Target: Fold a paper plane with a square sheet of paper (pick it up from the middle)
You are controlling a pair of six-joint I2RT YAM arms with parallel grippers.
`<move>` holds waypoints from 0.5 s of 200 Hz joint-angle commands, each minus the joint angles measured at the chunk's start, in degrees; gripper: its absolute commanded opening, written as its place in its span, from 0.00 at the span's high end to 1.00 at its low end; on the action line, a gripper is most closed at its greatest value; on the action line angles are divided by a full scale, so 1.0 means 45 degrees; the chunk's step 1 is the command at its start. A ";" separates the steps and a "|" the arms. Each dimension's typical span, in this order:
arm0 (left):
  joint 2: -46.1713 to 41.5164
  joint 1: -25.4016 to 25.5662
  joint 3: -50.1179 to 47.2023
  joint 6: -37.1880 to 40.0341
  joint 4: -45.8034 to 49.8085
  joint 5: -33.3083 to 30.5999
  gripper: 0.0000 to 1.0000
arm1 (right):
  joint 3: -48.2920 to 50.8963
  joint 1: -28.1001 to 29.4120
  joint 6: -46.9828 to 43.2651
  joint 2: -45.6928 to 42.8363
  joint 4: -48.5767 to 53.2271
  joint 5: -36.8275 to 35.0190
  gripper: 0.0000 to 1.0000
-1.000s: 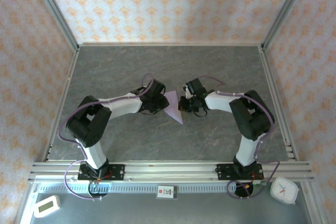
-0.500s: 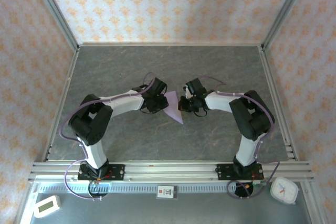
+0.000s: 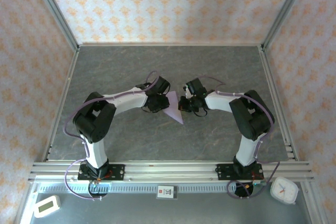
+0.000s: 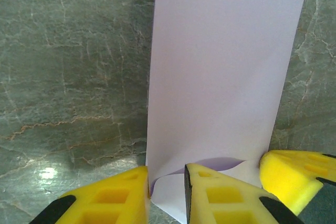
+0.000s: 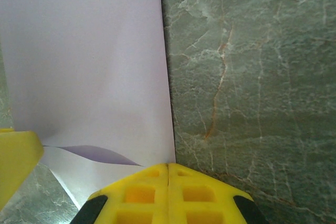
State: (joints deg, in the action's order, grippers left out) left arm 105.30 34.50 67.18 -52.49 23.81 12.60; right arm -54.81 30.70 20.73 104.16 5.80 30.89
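Left gripper [image 4: 167, 176] first: its jaws stood a sliver apart, with a curled flap of the folded paper [image 4: 220, 77] between them, brushing both yellow pads [image 4: 115, 198]. Whether they pinched it or merely touched it, I couldn't tell. Over to the right gripper [image 5: 168, 167]: jaws pressed flat together, seam tight, tips right at the paper's near corner. One of its yellow fingers [image 4: 296, 174] poked in just beside the left pair, so both grippers were at the same end of the sheet. From there the lavender paper ran away in a tall strip, one layer lifted in a shallow arch, the rest lying on the grey marbled surface [image 5: 252, 77]. From above, the paper [image 3: 174, 111] showed as a pointed triangle in the middle of the surface, between the left arm [image 3: 121, 100] and the right arm [image 3: 226, 100].
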 commanded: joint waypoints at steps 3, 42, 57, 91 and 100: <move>0.0156 0.0125 0.0441 0.0269 0.0703 -0.0436 0.75 | 0.0524 -0.0044 -0.0171 0.0940 0.0892 -0.1045 1.00; 0.0291 0.0226 0.0801 0.0480 0.1268 -0.0743 0.74 | 0.0500 -0.0044 -0.0139 0.0956 0.0871 -0.1047 1.00; 0.0331 0.0261 0.0929 0.0542 0.1369 -0.0846 0.74 | 0.0519 -0.0040 -0.0115 0.0974 0.0853 -0.1056 1.00; 0.0370 0.0367 0.1235 0.0532 0.1412 -0.0798 0.74 | 0.0534 -0.0027 -0.0134 0.0972 0.0844 -0.1057 1.00; 0.0380 0.0370 0.1309 0.0532 0.1404 -0.0788 0.74 | 0.0541 -0.0044 -0.0126 0.0975 0.0840 -0.1062 1.00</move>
State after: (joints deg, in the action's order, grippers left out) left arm 105.93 35.68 70.81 -50.96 27.77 10.85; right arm -54.81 30.70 20.73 104.42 4.99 30.96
